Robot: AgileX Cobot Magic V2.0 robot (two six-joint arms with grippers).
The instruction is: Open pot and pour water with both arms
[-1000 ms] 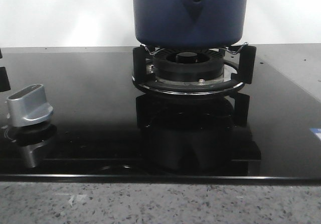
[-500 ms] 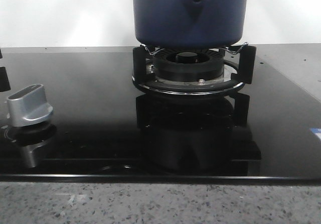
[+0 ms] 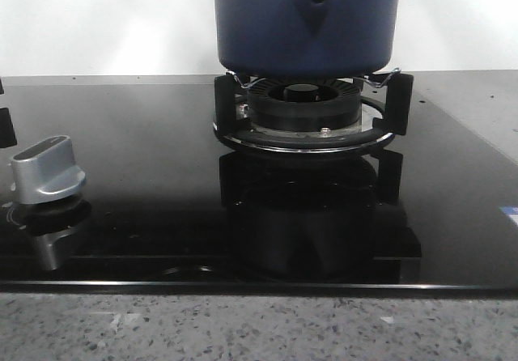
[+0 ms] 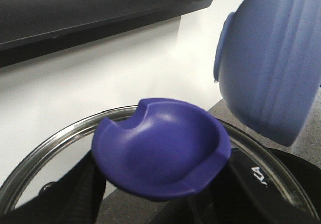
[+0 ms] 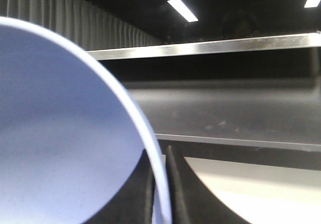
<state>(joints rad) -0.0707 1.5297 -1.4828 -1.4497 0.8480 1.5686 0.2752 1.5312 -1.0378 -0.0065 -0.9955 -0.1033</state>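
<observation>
Above, the pot (image 3: 306,23) rests on the burner grate (image 3: 312,118); left claw, grip hidden, lifts the glass lid (image 4: 150,158) clear; right claw (image 5: 161,184) pinches the tilted bowl (image 5: 65,133) rim for pouring.

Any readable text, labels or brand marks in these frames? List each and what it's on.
"KA", white letters on the black surface seen past the glass lid in the left wrist view; they run out of sight, so probably part of a longer word.
Blue label at the right edge of the cooktop in the front view: cut off and too small to read.
Nothing legible on the pot, the knob or the bowl.
</observation>
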